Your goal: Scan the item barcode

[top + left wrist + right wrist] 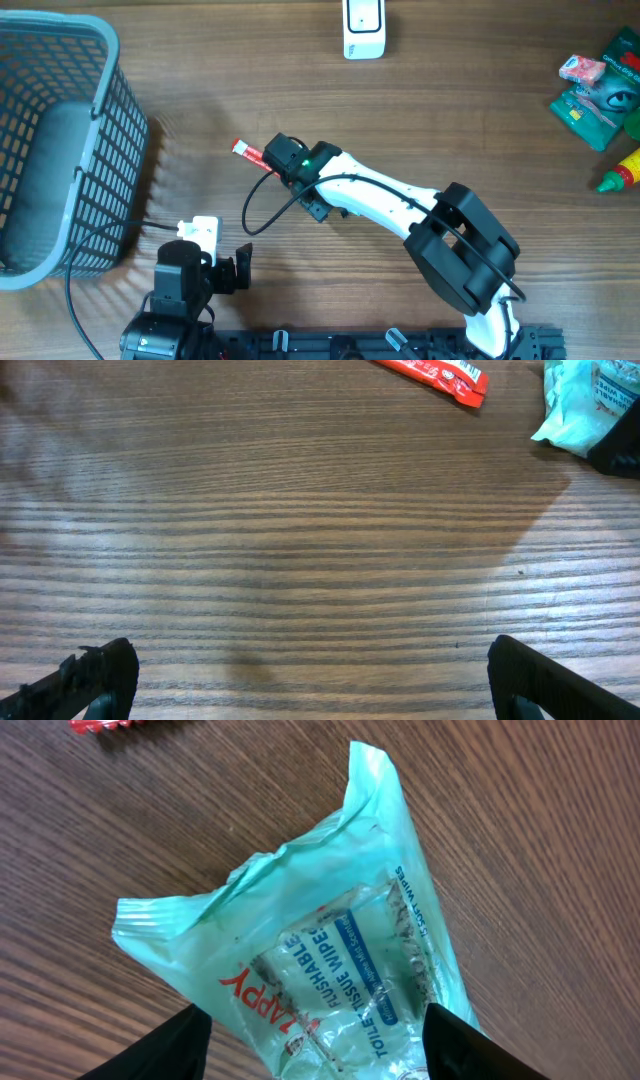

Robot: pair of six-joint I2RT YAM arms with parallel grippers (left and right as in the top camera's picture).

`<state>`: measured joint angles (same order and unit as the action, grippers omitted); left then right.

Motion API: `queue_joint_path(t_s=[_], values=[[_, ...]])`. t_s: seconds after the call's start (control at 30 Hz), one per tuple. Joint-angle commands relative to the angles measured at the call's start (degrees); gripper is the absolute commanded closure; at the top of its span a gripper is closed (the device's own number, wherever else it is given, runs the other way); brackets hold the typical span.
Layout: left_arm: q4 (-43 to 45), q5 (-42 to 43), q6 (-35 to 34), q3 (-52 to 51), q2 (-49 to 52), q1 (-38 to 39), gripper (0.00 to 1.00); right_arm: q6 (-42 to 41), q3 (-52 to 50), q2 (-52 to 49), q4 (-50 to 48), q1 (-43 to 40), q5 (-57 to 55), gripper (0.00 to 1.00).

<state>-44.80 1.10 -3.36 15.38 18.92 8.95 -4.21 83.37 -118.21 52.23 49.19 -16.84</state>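
One crinkled teal plastic wipes packet (pixel 330 950) on grained wooden table (pixel 540 820).

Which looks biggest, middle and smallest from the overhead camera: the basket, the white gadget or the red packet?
1. basket
2. white gadget
3. red packet, but it is partly hidden, so it may really be bigger.

The surface (pixel 300 560) is brown wood with long lines in it, smooth and a bit dull. The wipes pack (pixel 330 950) is thin green plastic, crinkly and shiny (you can see through it a little). The red wrapper (pixel 432 372) is glossy. The basket (pixel 110 120) is grey plastic.
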Motion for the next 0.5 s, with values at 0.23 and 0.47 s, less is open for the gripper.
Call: queue_joint_path(t_s=[0.23, 0.47], values=[[0.2, -0.6, -0.1, -0.1, 0.0, 0.3, 0.0, 2.6, -6.0, -1.8, -6.4, -1.7, 3.6, 0.44], [0.2, -0.6, -0.1, -0.1, 0.0, 0.3, 0.0, -0.6, -5.6, -2.3, -5.9, -1.8, 9.1, 0.85]])
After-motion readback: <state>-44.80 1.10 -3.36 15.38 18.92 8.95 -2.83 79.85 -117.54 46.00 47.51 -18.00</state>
